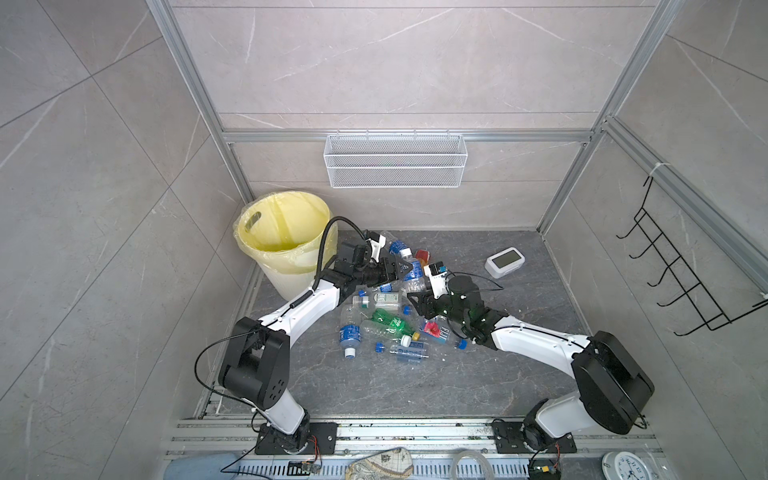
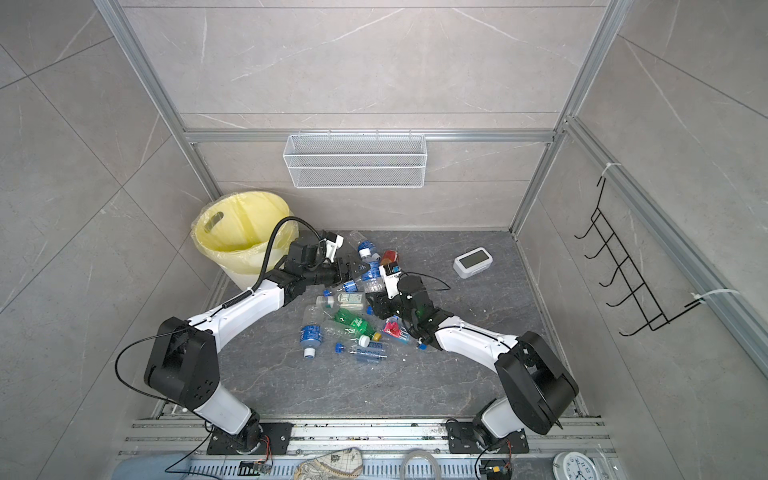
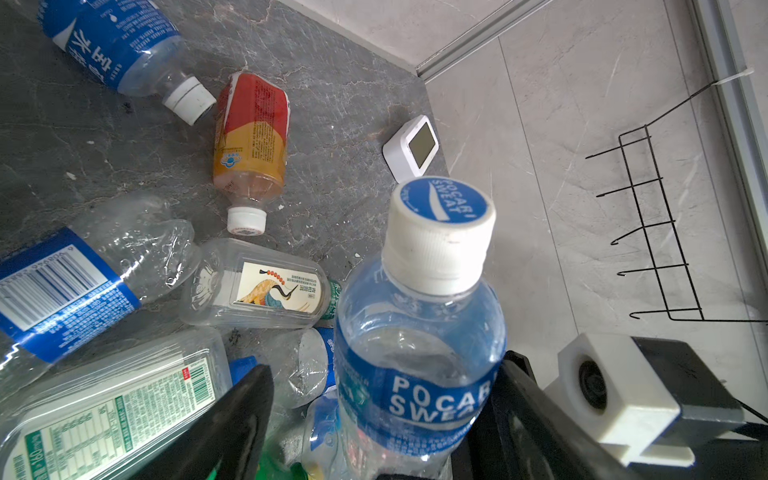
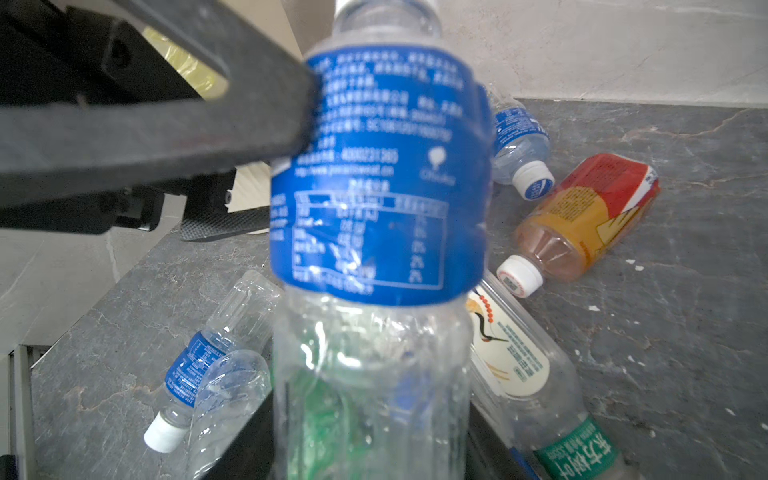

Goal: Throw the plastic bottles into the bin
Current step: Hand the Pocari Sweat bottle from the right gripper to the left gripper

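L gripper straddles the Pocari btl at label height: jaws apart, one finger against the label, the other clear of it. R gripper is clamped on the same btl's clear lower body, at the upper part of the pile, centre of both top views. Bin stands upper left of the pile, in the slab's back corner, mouth open; L forearm passes just beside its wall. Clock lies well apart, right of the pile. Slab is bare lower centre & right, up to the frame rails.
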Controlling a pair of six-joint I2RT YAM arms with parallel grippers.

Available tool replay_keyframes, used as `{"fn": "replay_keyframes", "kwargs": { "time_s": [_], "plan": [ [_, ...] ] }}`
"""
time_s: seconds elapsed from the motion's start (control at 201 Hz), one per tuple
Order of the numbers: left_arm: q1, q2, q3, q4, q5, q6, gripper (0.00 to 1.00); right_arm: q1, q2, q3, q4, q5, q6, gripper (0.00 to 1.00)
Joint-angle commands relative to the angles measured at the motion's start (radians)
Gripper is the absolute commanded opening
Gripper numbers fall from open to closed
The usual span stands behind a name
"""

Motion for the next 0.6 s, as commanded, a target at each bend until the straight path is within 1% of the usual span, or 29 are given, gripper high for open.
{"fn": "replay_keyframes", "kwargs": {
  "time_s": [0.0, 0.109, 0.234, 0.314, 0.418, 0.523, 0.592],
  "plan": [
    [-0.006, -0.001, -0.002, 0.059, 0.03, -0.016, 0.83, 0.004, -0.023, -0.007, 0.062, -0.05, 0.016, 0.52],
    [-0.018, 0.012, -0.009, 0.093, 0.052, -0.04, 0.79, 0.004, -0.012, -0.005, 0.08, -0.099, 0.031, 0.52],
    [-0.028, 0.017, -0.016, 0.105, 0.05, -0.046, 0.77, 0.003, -0.004, -0.008, 0.095, -0.108, 0.045, 0.53],
    [-0.028, 0.017, -0.03, 0.131, 0.044, -0.064, 0.68, 0.003, 0.001, -0.009, 0.101, -0.113, 0.047, 0.53],
    [-0.028, 0.024, -0.034, 0.141, 0.047, -0.073, 0.65, 0.003, 0.004, -0.007, 0.104, -0.119, 0.052, 0.53],
    [-0.029, 0.035, -0.038, 0.159, 0.057, -0.087, 0.65, 0.004, 0.005, -0.01, 0.11, -0.128, 0.058, 0.54],
    [-0.033, 0.044, -0.04, 0.172, 0.065, -0.096, 0.68, 0.003, 0.008, -0.009, 0.113, -0.135, 0.06, 0.54]
  ]
}}
